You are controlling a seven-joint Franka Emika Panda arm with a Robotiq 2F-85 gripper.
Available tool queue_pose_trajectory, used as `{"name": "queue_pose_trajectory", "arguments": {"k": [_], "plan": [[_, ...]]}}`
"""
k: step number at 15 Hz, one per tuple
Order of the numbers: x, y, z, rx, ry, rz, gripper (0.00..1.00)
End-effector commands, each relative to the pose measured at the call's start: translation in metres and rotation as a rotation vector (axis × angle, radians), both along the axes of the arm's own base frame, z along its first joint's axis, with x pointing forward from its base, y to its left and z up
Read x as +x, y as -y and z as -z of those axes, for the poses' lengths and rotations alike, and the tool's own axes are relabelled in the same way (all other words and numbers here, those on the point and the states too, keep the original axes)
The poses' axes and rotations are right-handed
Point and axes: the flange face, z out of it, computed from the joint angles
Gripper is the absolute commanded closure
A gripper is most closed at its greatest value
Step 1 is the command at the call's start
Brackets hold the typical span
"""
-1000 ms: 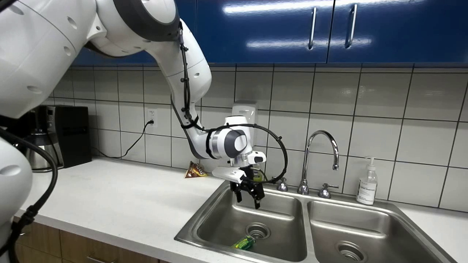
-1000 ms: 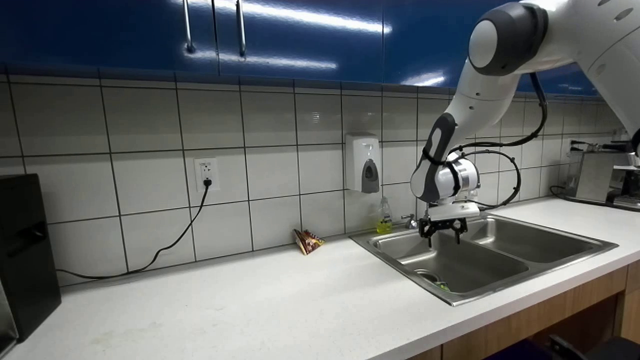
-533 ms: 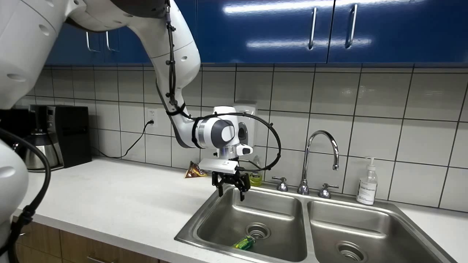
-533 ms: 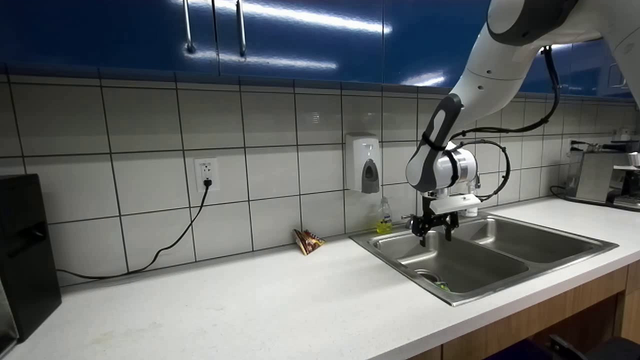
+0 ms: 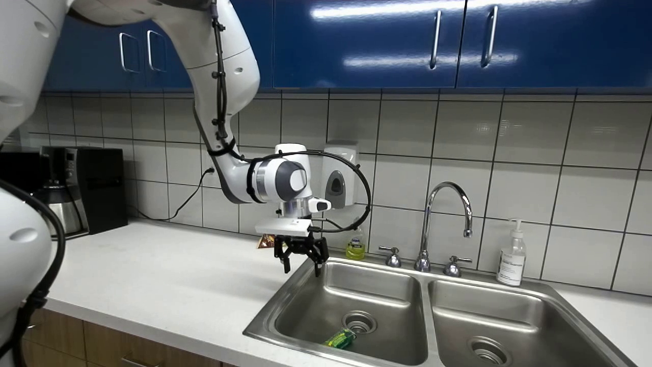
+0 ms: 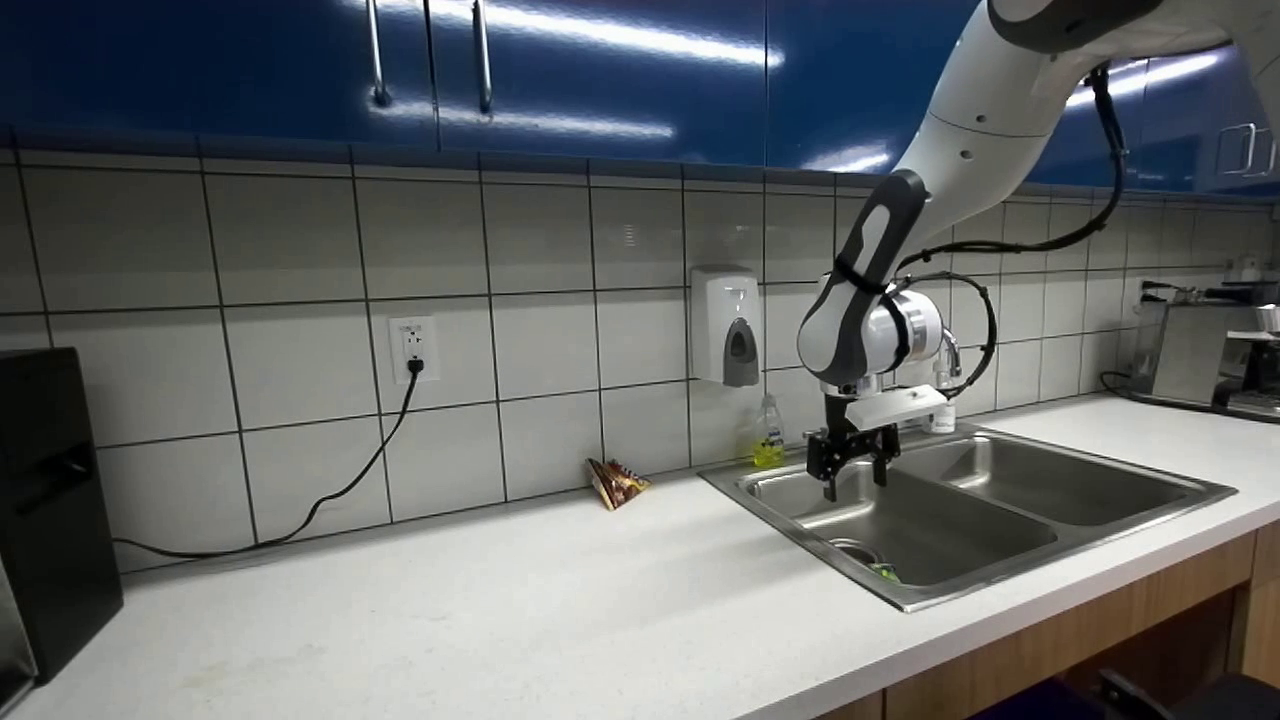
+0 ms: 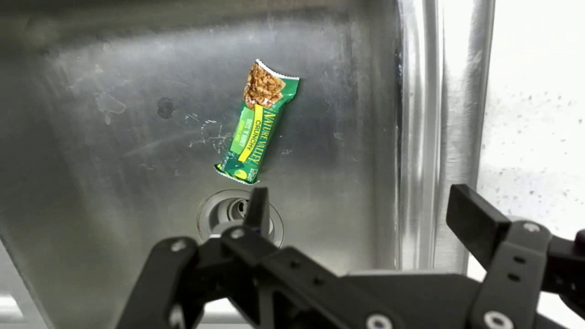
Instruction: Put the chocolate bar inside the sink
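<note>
Gripper [image 5: 302, 271] further left than a second ago, fingers [image 7: 475, 219] apart; bar [image 7: 258, 128] unmoved in left basin [image 5: 389, 339] of sink [image 5: 262, 326], near drain [image 5: 359, 322].

A double-basin sink [image 5: 392, 326], blue cabinets [image 5: 364, 35], tiled backsplash [image 5: 530, 193] and coffee maker [image 5: 102, 186] mark this a kitchen.

There are one Nature Valley Crunchy bar [image 7: 258, 128], two fingers [image 7: 476, 223], one sink [image 5: 426, 316] with two basins [image 5: 395, 316], two drains [image 5: 359, 322], one gooseneck faucet [image 5: 426, 224] and two faucet handles [image 5: 453, 266]; one pump bottle [image 5: 511, 261], one bottle of yellow liquid [image 5: 355, 248], one wall dispenser [image 6: 715, 320], one reddish-brown packet [image 6: 617, 484] and, in an exterior view, four upper-cabinet handles [image 5: 435, 41].
</note>
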Motion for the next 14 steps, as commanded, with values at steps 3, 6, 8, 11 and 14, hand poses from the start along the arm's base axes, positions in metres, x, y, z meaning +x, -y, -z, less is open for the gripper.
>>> {"name": "queue_pose_trajectory", "arguments": {"k": [3, 6, 8, 11, 14], "plan": [[-0.027, -0.02, -0.016, -0.019, -0.011, 0.005, 0.0], [-0.039, -0.025, -0.02, -0.019, -0.012, 0.009, 0.0], [-0.048, -0.029, -0.024, -0.024, -0.004, 0.008, 0.0], [-0.061, -0.036, -0.029, -0.026, -0.009, -0.004, 0.0], [-0.073, -0.04, -0.034, -0.025, -0.008, -0.008, 0.0]]}}
